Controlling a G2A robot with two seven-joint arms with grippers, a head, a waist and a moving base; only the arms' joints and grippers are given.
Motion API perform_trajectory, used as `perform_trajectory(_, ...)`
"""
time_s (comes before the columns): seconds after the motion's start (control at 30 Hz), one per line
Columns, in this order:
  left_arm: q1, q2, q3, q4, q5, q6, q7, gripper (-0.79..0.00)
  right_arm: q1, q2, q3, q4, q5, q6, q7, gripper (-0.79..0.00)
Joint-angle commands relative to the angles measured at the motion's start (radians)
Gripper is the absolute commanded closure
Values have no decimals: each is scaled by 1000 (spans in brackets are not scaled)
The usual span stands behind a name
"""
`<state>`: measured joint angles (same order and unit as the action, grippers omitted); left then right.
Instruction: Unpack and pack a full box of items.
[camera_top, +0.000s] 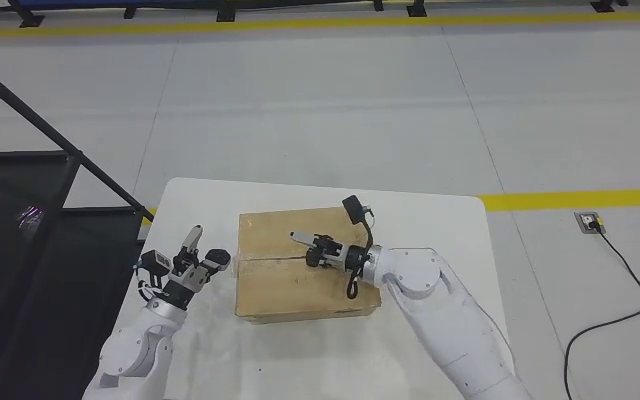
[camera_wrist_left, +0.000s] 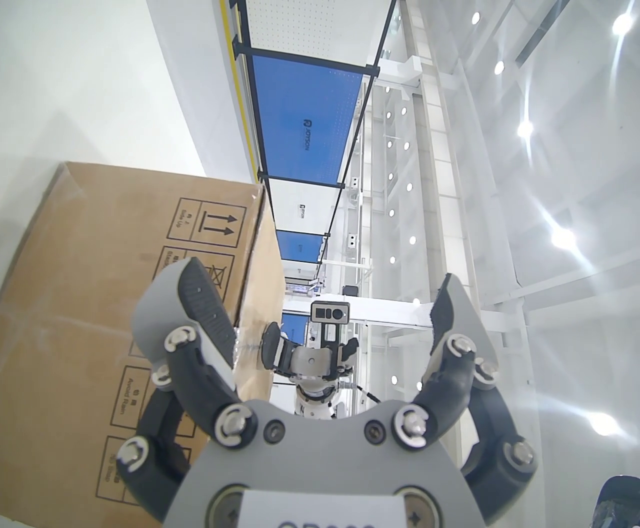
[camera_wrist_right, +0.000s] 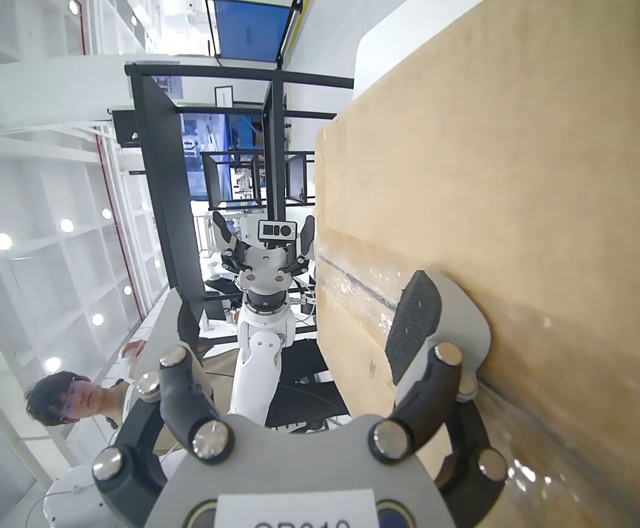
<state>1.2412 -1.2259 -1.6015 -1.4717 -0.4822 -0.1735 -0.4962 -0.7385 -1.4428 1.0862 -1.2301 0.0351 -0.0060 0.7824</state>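
Box (camera_top: 280, 290) closed; right gripper (camera_top: 305, 242) spread wide, one finger (camera_wrist_right: 414, 320) seemingly touching its taped top.

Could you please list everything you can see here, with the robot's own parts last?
Box: one, brown, shut, mid-table.
Tape: one strip, clear, along the box's top seam.
Table: one, white, under the box.
Socket: one, grey, on the floor to the table's right.
Cable: one, black, on the floor near the socket.
Left end effector: one, grey and black, open, beside the box's left side.
Right end effector: one, grey and black, open, over the box's top by the seam.
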Motion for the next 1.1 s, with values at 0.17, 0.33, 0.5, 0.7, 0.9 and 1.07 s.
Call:
perform_trajectory(0.17,-2,2,-2,-1,-3,0,-1,-785,-114,34,113,-142,-37,66,-49,-785)
perform_trajectory(0.33,-5,3,-6,2,-5,-1,-6,-785,-165,51,180,-191,-35,78,-68,-785)
perform_trajectory(0.5,-6,5,-11,4,-10,-1,-7,-785,-196,62,224,-219,-22,86,-75,-785)
perform_trajectory(0.7,-6,6,-13,3,-12,-2,-5,-785,-238,75,278,-251,-2,69,-93,-785)
perform_trajectory(0.9,-4,8,-18,0,-15,-5,3,-785,-278,87,331,-266,32,39,-106,-785)
perform_trajectory(1.07,1,9,-32,-8,-29,-13,14,-785,-329,96,393,-288,78,-60,-136,-785)
